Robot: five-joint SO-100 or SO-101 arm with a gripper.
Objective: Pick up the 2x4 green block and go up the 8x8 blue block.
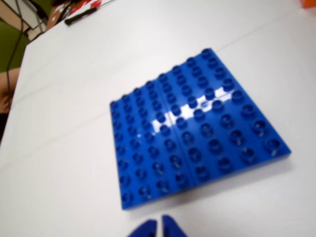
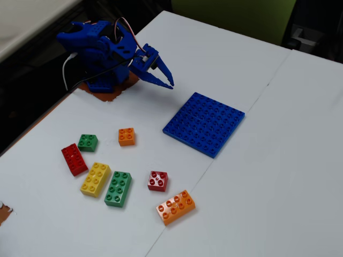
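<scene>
The 8x8 blue block [image 2: 204, 123] lies flat on the white table, right of centre in the fixed view; in the wrist view the 8x8 blue block [image 1: 192, 128] fills the middle. The 2x4 green block [image 2: 118, 188] lies near the front among other bricks, next to a yellow brick [image 2: 96, 179]; it does not show in the wrist view. My blue gripper [image 2: 170, 84] hangs above the table left of the plate, shut and holding nothing. Only its fingertips [image 1: 170, 229] show at the bottom edge of the wrist view, with a thin slit between them.
Loose bricks lie in the fixed view: small green [image 2: 87, 142], red [image 2: 74, 159], small orange [image 2: 126, 136], small red [image 2: 157, 181], long orange [image 2: 176, 206]. The arm's base [image 2: 99, 53] stands at the back left. A black pen [image 1: 81, 15] lies at the far table edge.
</scene>
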